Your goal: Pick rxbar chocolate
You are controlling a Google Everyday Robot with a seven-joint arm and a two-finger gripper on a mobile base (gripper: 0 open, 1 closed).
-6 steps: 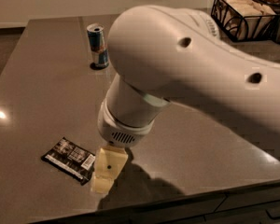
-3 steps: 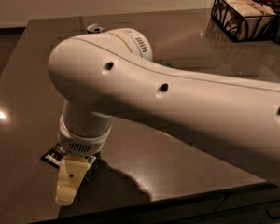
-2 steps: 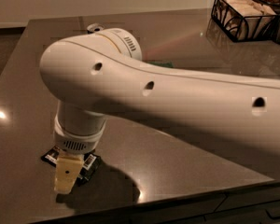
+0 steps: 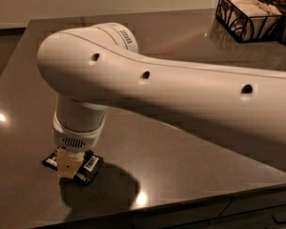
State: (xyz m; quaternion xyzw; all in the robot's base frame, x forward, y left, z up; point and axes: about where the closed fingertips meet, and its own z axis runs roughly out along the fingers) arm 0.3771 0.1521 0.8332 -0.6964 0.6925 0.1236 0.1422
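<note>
Black rxbar chocolate, white barcode patch showing, lies under the gripper.

Nothing legible: the rxbar chocolate, beneath the gripper at seven o'clock on the table, shows only a white barcode patch, and dark slots on the arm at eleven o'clock are not print.

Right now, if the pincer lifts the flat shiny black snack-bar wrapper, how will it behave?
The shiny black wrapper lies flat under the pincer on the dark table, so it should not roll. It looks glossy, probably slippery, and thin, likely light.
</note>
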